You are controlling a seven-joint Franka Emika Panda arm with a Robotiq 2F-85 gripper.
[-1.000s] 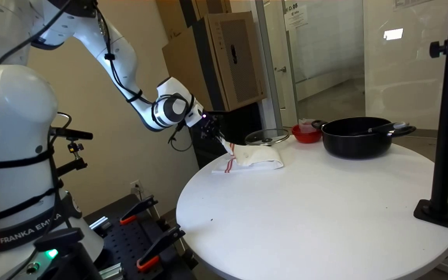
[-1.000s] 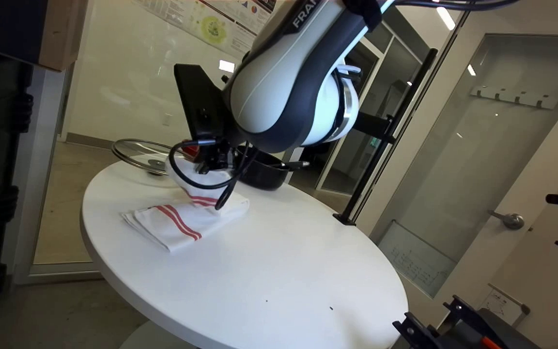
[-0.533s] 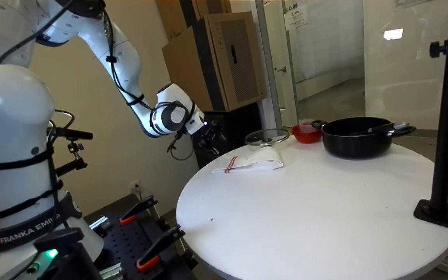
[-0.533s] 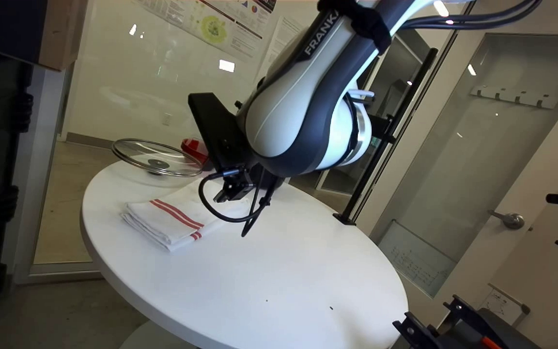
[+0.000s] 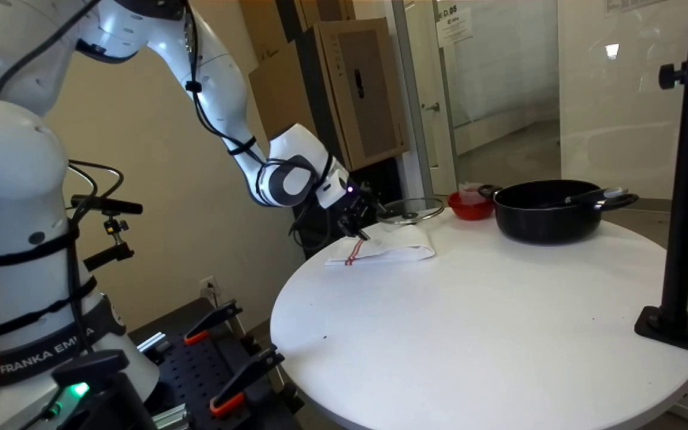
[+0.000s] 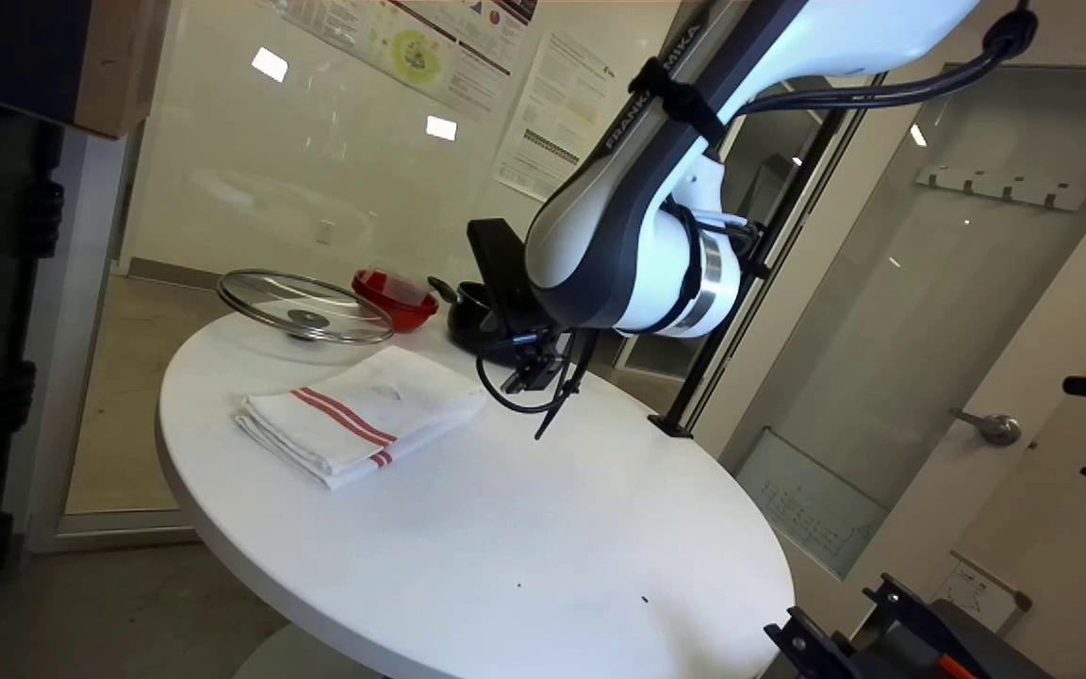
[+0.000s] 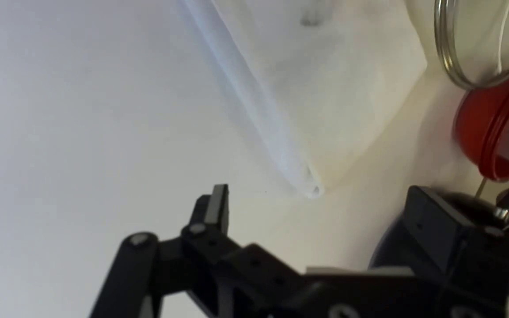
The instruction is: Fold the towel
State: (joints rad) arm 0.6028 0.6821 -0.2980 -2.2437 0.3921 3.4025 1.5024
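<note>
Folded in layers, the white towel lies on the round table, its red stripes along one end and its layered edge showing. In an exterior view the towel looks low and flat, with a rounded fold at its right. My gripper is open in the wrist view, its fingers wide apart and holding nothing. The towel reaches with one folded corner toward the gap between them, apparently below and clear of the pads. In an exterior view the gripper hangs above the table beside the towel.
A glass lid stands close behind the towel. Near it are a red bowl and a black pan with a utensil in it. A black pole is clamped at the edge of the table.
A second ago my gripper held a lifted striped part of the towel. It has let go and opened, the towel now lies down, and the gripper has moved rightward in both exterior views.
</note>
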